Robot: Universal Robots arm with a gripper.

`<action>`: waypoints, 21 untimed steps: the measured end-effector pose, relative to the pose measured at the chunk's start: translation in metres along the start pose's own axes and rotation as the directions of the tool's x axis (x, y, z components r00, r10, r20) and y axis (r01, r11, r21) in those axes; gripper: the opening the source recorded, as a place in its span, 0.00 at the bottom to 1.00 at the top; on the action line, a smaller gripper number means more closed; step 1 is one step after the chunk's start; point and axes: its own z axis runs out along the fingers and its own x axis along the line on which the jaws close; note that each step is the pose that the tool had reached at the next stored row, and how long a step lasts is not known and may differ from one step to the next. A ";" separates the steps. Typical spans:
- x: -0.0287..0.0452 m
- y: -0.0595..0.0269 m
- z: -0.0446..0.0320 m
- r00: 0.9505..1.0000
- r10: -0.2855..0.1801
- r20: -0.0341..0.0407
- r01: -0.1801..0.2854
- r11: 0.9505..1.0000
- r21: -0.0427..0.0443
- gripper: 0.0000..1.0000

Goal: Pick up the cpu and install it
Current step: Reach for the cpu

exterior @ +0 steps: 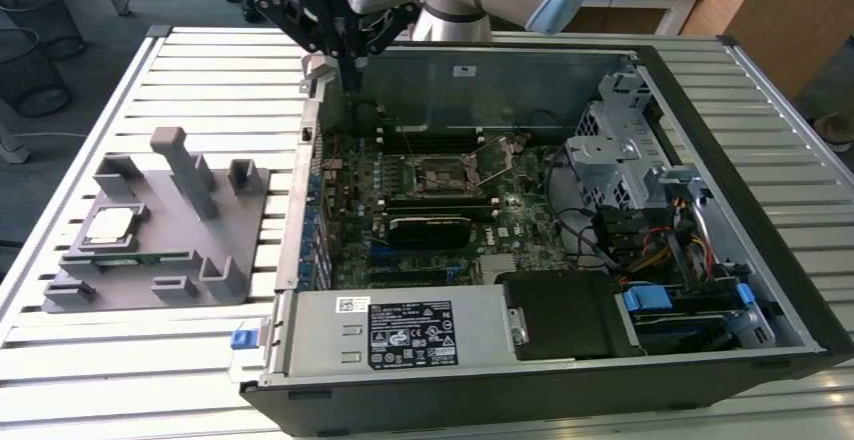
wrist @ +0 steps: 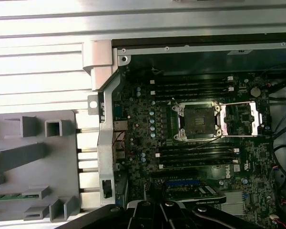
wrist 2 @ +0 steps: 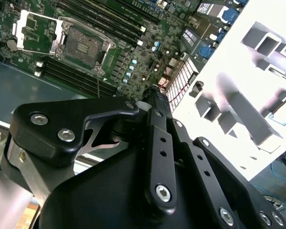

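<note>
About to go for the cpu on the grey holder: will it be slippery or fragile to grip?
The cpu looks like a flat, rigid square, so it should stay stiff and not roll. Its shiny metal top is probably slippery. It lies flat in the holder, so likely little edge is free to grip.

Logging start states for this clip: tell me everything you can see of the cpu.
The cpu is a small, flat, square chip with a shiny silver-grey metal top and a paler edge. It lies flat, top up, in a recess of the grey holder on the slatted table, at the exterior view's left of the open computer case. A green memory stick lies beside it on the holder. The gripper is apart from it, over the case.
</note>
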 end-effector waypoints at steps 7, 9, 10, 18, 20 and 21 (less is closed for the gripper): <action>0.0026 -0.0002 0.0001 1.000 0.000 0.000 0.000 1.000 0.000 0.11; 0.0035 -0.0003 0.0002 1.000 0.000 0.000 0.000 1.000 0.000 0.11; 0.0040 -0.0003 0.0002 1.000 0.000 0.000 0.000 1.000 0.000 0.11; 0.0079 -0.0006 0.0003 1.000 0.000 0.000 0.000 1.000 0.000 0.11; 0.0090 -0.0007 0.0004 1.000 0.000 0.000 0.000 1.000 0.000 0.11; 0.0096 -0.0008 0.0004 1.000 0.000 0.000 0.000 1.000 0.000 0.11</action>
